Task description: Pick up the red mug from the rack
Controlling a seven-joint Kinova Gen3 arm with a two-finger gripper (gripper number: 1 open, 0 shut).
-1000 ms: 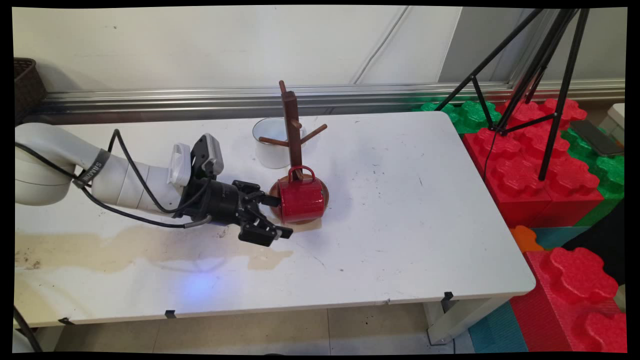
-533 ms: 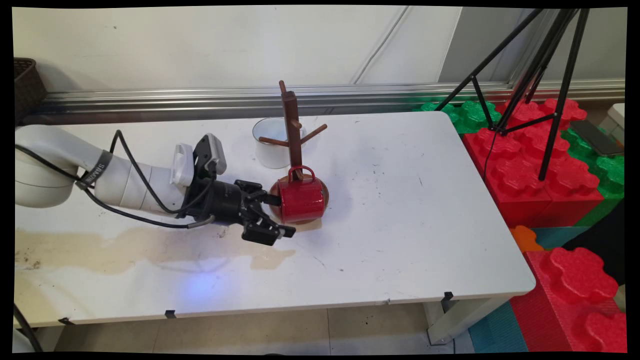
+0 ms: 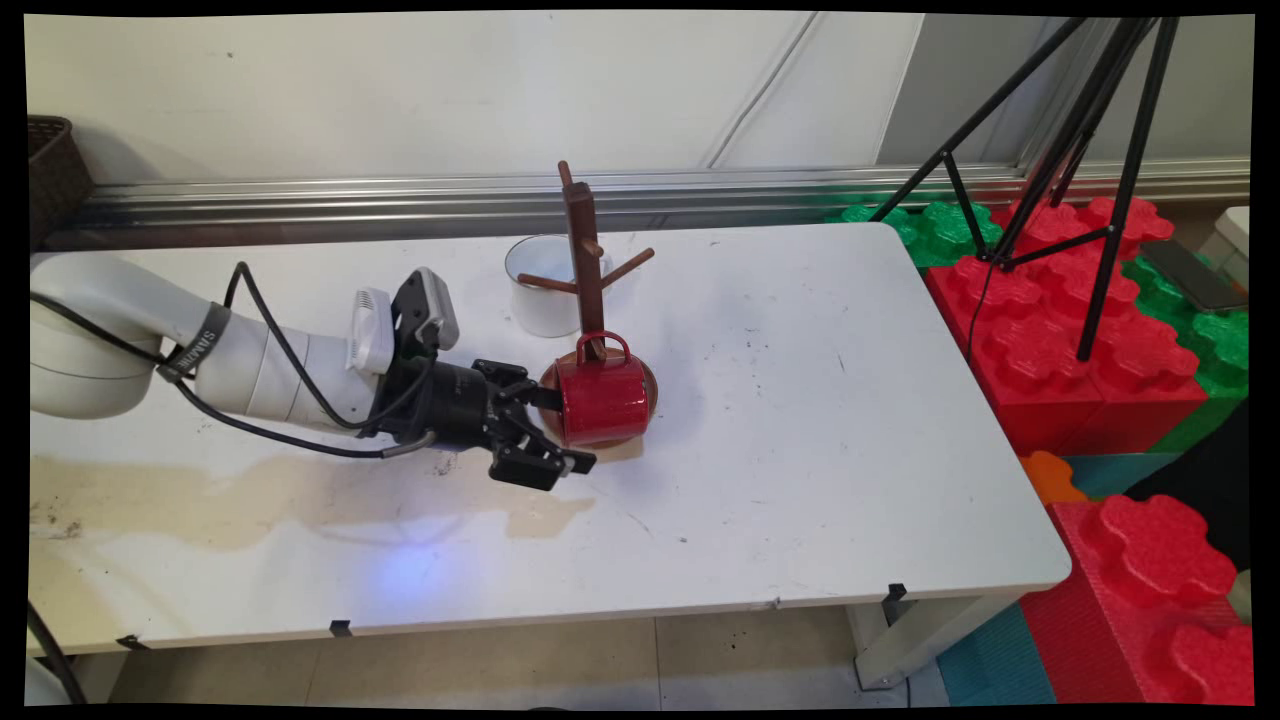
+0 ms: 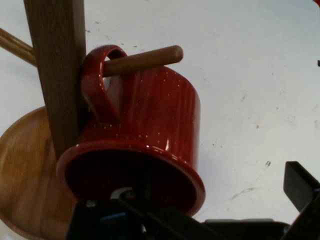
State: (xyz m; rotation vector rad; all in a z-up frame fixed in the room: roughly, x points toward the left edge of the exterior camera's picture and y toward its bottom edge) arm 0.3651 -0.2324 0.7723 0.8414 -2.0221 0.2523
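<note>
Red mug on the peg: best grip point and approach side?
Grip the rim wall of the red mug, one finger inside the mouth and one outside, coming from the arm's side. The mug hangs by its handle on a peg of the wooden mug tree, mouth towards the gripper. The post blocks the handle side. The gripper is open, one finger already at the mouth.
</note>
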